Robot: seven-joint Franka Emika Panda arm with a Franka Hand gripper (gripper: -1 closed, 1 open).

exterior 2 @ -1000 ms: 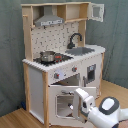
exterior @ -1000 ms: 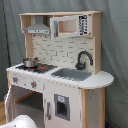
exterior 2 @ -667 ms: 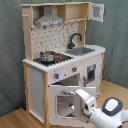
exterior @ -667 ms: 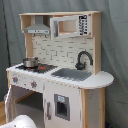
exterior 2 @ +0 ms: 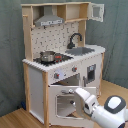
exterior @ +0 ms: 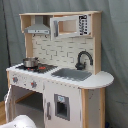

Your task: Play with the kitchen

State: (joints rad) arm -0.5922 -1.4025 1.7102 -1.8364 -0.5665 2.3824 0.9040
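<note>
The kitchen (exterior: pixel 60 75) (exterior 2: pixel 60 55) is a white and light-wood toy with a black faucet (exterior: pixel 83 59) (exterior 2: pixel 75 39), a grey sink (exterior: pixel 72 74) (exterior 2: pixel 82 50) and a small metal pot (exterior: pixel 30 62) (exterior 2: pixel 48 56) on the stovetop. Its windowed oven door (exterior 2: pixel 65 102) hangs open toward the front. In the second exterior view my gripper (exterior 2: pixel 81 95) is at the door's upper right edge, with the white arm (exterior 2: pixel 111 109) behind it. In the first exterior view only a white piece of the arm (exterior: pixel 22 122) shows at the bottom left.
The upper cabinet door (exterior 2: pixel 97 11) stands open at the top in the second exterior view's right. A range hood (exterior: pixel 37 29) (exterior 2: pixel 50 21) hangs over the stove. A grey curtain (exterior: pixel 115 45) backs the kitchen, which stands on a wooden floor (exterior 2: pixel 20 119).
My hand has crept slightly upward. The door and the rest of the kitchen look the same.
</note>
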